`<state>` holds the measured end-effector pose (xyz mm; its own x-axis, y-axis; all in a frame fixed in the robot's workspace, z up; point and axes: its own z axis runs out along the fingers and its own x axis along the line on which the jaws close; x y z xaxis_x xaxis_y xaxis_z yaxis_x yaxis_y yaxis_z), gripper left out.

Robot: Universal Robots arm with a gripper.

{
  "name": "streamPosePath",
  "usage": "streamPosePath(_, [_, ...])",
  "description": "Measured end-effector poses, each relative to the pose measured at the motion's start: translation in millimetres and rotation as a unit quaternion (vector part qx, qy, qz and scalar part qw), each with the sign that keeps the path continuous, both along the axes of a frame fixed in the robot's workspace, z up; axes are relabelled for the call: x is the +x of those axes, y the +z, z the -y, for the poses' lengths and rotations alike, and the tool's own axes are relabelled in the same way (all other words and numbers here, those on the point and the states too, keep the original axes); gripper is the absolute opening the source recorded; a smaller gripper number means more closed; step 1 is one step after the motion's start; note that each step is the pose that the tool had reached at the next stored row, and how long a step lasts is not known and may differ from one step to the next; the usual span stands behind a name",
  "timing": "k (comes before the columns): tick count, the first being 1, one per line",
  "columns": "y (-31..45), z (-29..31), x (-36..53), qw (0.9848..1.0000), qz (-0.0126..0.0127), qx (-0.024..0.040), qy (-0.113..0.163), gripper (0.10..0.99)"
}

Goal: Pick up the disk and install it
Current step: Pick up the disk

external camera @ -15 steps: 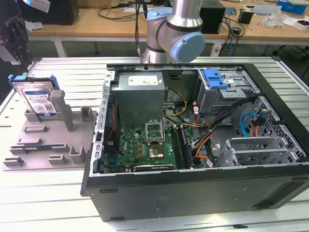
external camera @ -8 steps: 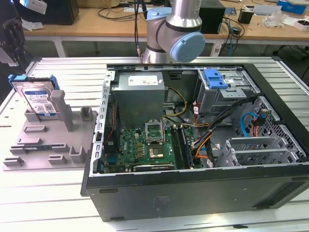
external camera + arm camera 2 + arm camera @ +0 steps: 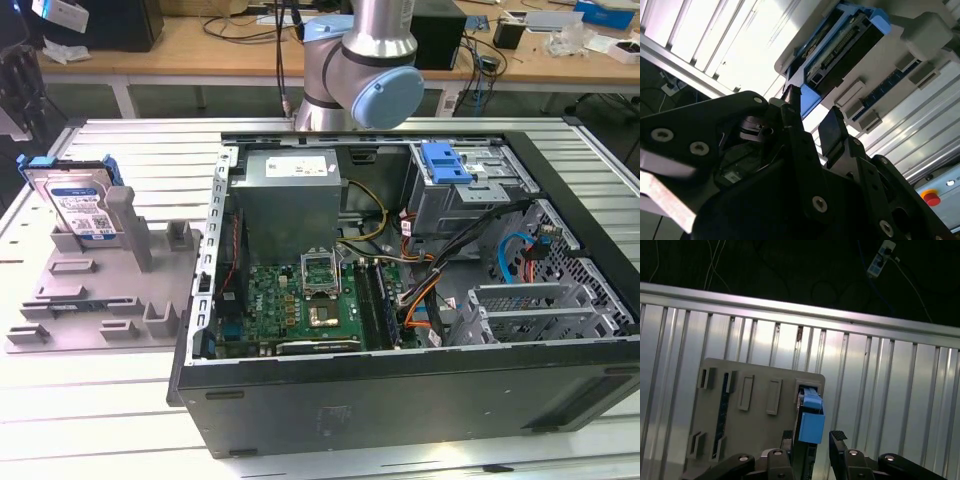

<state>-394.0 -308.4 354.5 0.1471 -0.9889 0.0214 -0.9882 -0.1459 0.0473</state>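
The disk (image 3: 82, 205), a silver drive with a white-and-blue label in a blue carrier, stands on edge in a grey slotted holder (image 3: 100, 290) at the exterior view's left. In the first wrist view my gripper (image 3: 812, 437) is open and hangs above the holder (image 3: 760, 390). The disk's blue carrier edge (image 3: 810, 420) shows between the two black fingertips, well below them. In the second wrist view the gripper (image 3: 810, 125) points at the disk (image 3: 840, 45), whose connector edge faces the camera. Nothing is held.
An open computer case (image 3: 400, 400) lies in the middle of the ribbed metal table, with the motherboard, power supply and cables showing. A drive bay with a blue latch (image 3: 445, 163) sits at its far right. The arm's base (image 3: 365, 70) stands behind the case.
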Motion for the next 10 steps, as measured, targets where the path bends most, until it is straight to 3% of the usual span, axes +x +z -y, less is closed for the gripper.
streamPosePath(10, [-2.8, 0.1, 0.0, 1.0, 0.0003, 0.0, 0.0, 0.424])
